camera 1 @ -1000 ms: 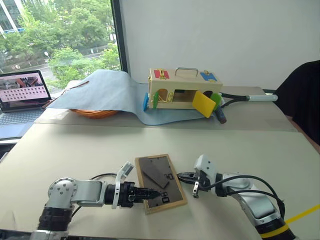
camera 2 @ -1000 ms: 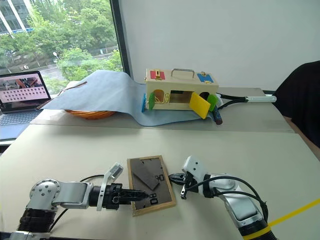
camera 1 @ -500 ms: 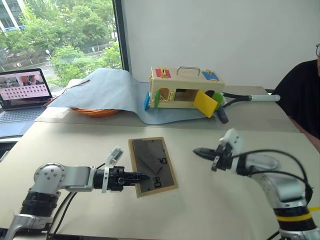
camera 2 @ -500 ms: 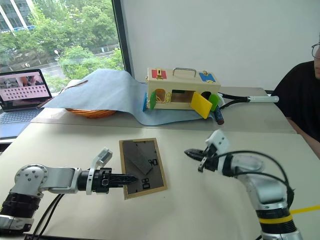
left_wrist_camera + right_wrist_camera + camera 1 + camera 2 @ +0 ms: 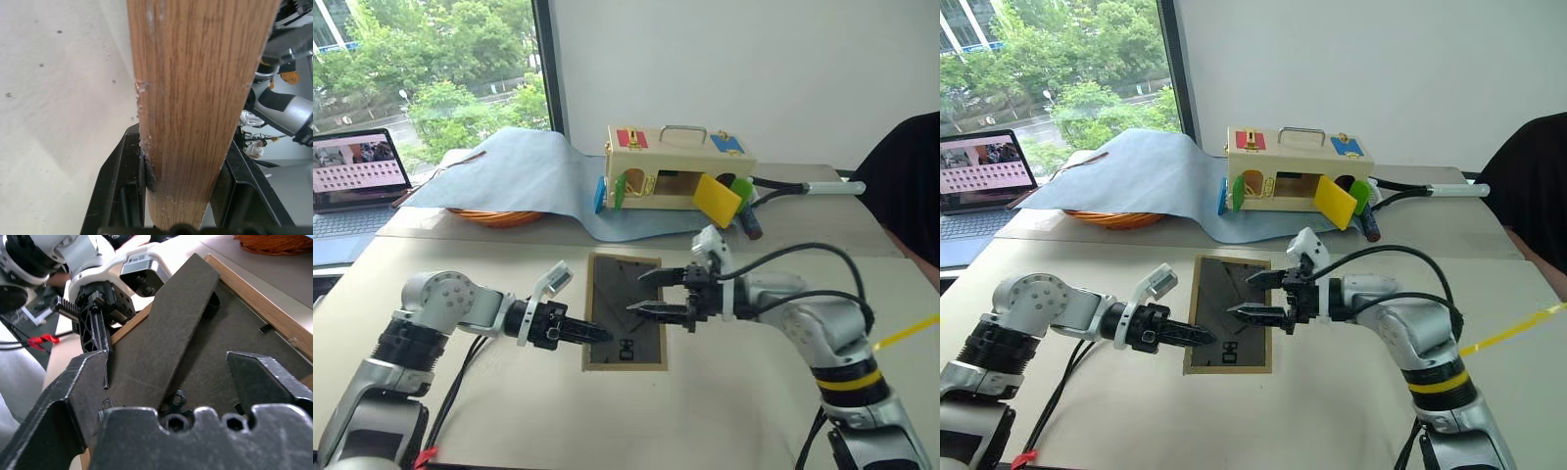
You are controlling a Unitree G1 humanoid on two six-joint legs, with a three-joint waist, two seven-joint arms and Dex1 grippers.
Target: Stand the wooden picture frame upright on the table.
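Now the frame (image 5: 625, 309) hangs tilted over the tabletop (image 5: 754, 392), dark back up, its wooden edge pinched in the left gripper (image 5: 592, 335). The right gripper (image 5: 647, 292) hovers just above that back, jaws spread wide over the stand flap (image 5: 166, 347). Judging from this, the flap should be swung fully out before the lower edge is set down, so the frame does not topple.

Wooden picture frame (image 5: 625, 311) front turned away, black back marks too small to read, laptop (image 5: 357, 178) cropped
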